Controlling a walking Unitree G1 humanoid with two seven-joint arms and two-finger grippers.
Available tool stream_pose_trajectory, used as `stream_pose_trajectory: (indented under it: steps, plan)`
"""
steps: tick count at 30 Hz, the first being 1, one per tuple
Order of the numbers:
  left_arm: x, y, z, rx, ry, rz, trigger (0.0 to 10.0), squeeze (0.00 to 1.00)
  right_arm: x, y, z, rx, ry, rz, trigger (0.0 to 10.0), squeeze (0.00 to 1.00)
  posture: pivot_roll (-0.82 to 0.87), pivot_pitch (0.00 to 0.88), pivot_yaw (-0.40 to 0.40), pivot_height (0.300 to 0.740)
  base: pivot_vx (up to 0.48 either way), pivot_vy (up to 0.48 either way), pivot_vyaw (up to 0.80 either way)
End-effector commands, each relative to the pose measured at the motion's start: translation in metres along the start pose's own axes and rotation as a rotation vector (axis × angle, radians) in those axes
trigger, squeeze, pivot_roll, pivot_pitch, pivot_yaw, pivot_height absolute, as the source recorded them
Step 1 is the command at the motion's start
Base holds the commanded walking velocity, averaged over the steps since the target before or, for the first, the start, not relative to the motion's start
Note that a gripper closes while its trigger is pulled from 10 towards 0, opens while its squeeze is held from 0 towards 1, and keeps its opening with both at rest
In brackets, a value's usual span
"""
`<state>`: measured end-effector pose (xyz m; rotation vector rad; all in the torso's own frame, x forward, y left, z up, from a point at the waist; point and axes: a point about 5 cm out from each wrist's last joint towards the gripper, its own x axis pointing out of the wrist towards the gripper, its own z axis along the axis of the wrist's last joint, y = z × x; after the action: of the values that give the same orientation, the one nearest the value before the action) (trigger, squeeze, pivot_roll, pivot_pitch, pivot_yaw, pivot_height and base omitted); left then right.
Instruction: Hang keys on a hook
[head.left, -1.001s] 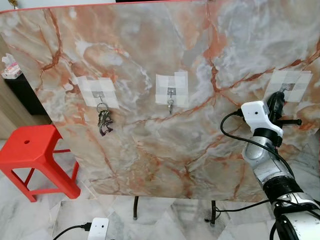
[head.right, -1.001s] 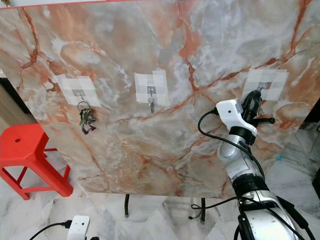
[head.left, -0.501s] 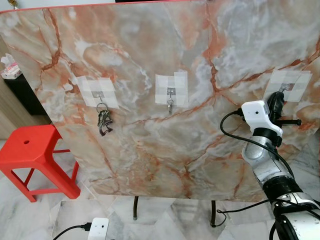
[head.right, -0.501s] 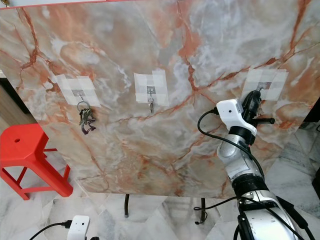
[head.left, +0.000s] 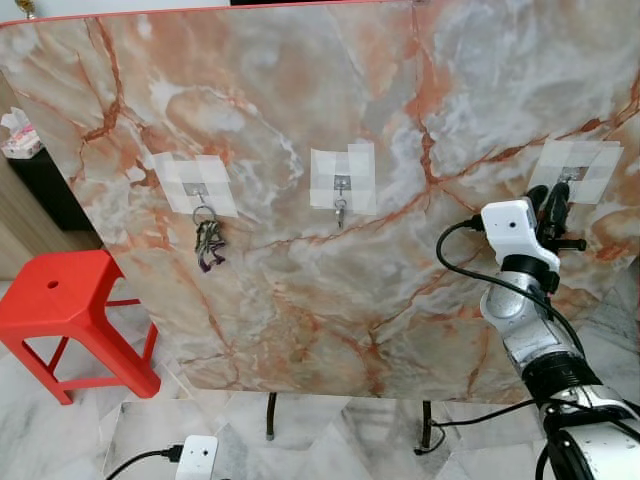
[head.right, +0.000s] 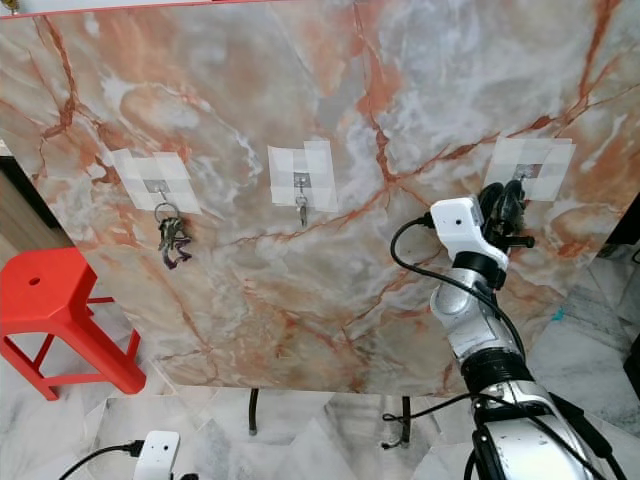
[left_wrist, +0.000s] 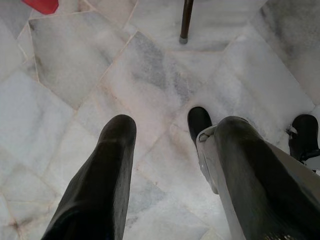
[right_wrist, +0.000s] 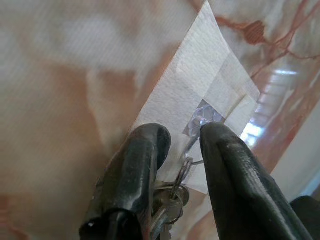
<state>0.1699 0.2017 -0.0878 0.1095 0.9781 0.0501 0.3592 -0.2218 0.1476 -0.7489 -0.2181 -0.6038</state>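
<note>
A marble-patterned board (head.left: 300, 290) carries three taped hooks. A bunch of keys (head.left: 208, 244) hangs from the left hook (head.left: 197, 188), and a single key (head.left: 340, 211) from the middle hook (head.left: 342, 183). My right gripper (head.left: 552, 203) is raised just below the right hook (head.left: 571, 176). In the right wrist view its fingers (right_wrist: 140, 165) are open around a set of keys (right_wrist: 169, 201), whose ring (right_wrist: 185, 167) reaches up to the clear hook (right_wrist: 202, 120) on its white tape (right_wrist: 200, 85). My left gripper (left_wrist: 170, 145) hangs open over the floor.
A red plastic stool (head.left: 62, 300) stands at the board's left. Thin black stand legs (head.left: 270, 415) hold the board up from the marble floor (left_wrist: 150, 75). The white box with a black cable (head.left: 196, 456) is the camera on my left arm. A dark cabinet (head.left: 45, 185) stands far left.
My right gripper has opened at the right hook, letting go of the keys. The left bunch has swung a little.
</note>
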Motion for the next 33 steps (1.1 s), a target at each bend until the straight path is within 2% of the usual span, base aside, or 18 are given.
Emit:
stream_pose_trajectory:
  steps: [1,2,3,4,6,7,10,12,14,16,19,21,23,26,29,30,32,33]
  plan:
    - [-0.001,0.004,-0.004,0.015,0.011,0.006,10.0,0.00,-0.008,0.009,0.002,0.035,-0.016,0.061,10.0,1.00,-0.09,0.000,0.039,0.740,0.000,0.000,0.00]
    - [-0.001,0.004,-0.004,0.015,0.011,0.006,10.0,0.00,-0.012,0.011,0.002,0.059,-0.019,0.086,10.0,1.00,-0.09,0.000,0.039,0.740,0.000,0.000,0.00]
    - [-0.001,0.004,-0.004,0.016,0.011,0.006,10.0,0.00,-0.020,0.016,-0.001,0.092,-0.011,0.132,10.0,0.93,-0.09,0.000,0.039,0.740,0.000,0.000,0.00]
    - [-0.001,0.003,-0.004,0.016,0.011,0.006,10.0,0.00,-0.031,0.022,-0.006,0.133,0.012,0.182,10.0,0.58,-0.09,0.000,0.035,0.740,0.000,0.000,0.00]
    - [-0.001,0.003,-0.004,0.017,0.011,0.006,10.0,0.00,-0.036,0.024,-0.007,0.156,0.022,0.203,10.0,0.58,-0.09,0.000,0.035,0.740,0.000,0.000,0.00]
    - [-0.001,0.003,-0.004,0.017,0.011,0.006,10.0,0.00,-0.049,0.028,-0.012,0.154,0.017,0.261,10.0,0.00,-0.09,0.000,0.033,0.740,0.000,0.000,0.00]
    - [-0.001,0.003,-0.004,0.016,0.011,0.007,10.0,0.00,-0.069,0.030,-0.021,0.137,0.019,0.324,10.0,0.00,-0.09,0.000,0.030,0.740,0.000,0.000,0.00]
    - [-0.001,0.004,-0.004,0.015,0.010,0.007,10.0,0.00,-0.084,0.030,-0.031,0.147,0.063,0.354,10.0,0.00,-0.10,0.000,0.031,0.740,0.000,0.000,0.00]
    - [-0.001,0.004,-0.003,0.016,0.010,0.008,10.0,0.00,-0.108,0.028,-0.051,0.167,0.174,0.387,10.0,0.00,-0.10,0.000,0.031,0.740,0.000,0.000,0.00]
    - [-0.001,0.004,-0.003,0.019,0.009,0.009,10.0,0.00,-0.125,0.028,-0.067,0.181,0.278,0.415,10.0,0.00,-0.11,0.000,0.034,0.740,0.000,0.000,0.00]
    - [-0.001,0.005,-0.002,0.022,0.009,0.010,10.0,0.00,-0.151,0.033,-0.102,0.235,0.583,0.440,10.0,0.00,-0.12,0.000,0.038,0.740,0.000,0.000,0.00]
    - [0.000,0.005,-0.002,0.026,0.010,0.011,10.0,0.00,-0.172,0.037,-0.125,0.305,0.831,0.442,10.0,0.00,-0.12,0.000,0.039,0.740,0.000,0.000,0.00]
    - [0.000,0.005,-0.001,0.036,0.010,0.011,10.0,0.00,-0.190,0.042,-0.135,0.384,0.988,0.476,10.0,0.00,-0.11,0.000,0.036,0.740,0.000,0.000,0.00]
    - [0.000,0.005,-0.001,0.038,0.010,0.013,10.0,0.00,-0.200,0.044,-0.137,0.386,1.033,0.519,10.0,0.00,-0.11,0.000,0.035,0.740,0.000,0.000,0.00]
    - [0.000,0.005,0.000,0.034,0.009,0.015,10.0,0.00,-0.222,0.048,-0.143,0.407,1.138,0.590,10.0,0.00,-0.13,0.000,0.043,0.740,0.000,0.000,0.00]
    - [0.000,0.005,0.000,0.034,0.009,0.015,10.0,0.00,-0.222,0.048,-0.143,0.407,1.138,0.590,10.0,0.00,-0.13,0.000,0.043,0.740,0.000,0.000,0.00]
    - [0.000,0.004,-0.001,0.041,0.014,0.013,10.0,0.00,-0.250,0.047,-0.150,0.386,1.252,0.700,10.0,0.00,-0.12,0.000,0.037,0.740,0.000,0.000,0.00]
    - [0.000,0.004,-0.001,0.045,0.015,0.012,10.0,0.00,-0.256,0.047,-0.151,0.392,1.282,0.717,10.0,0.00,-0.12,0.000,0.037,0.740,0.000,0.000,0.00]
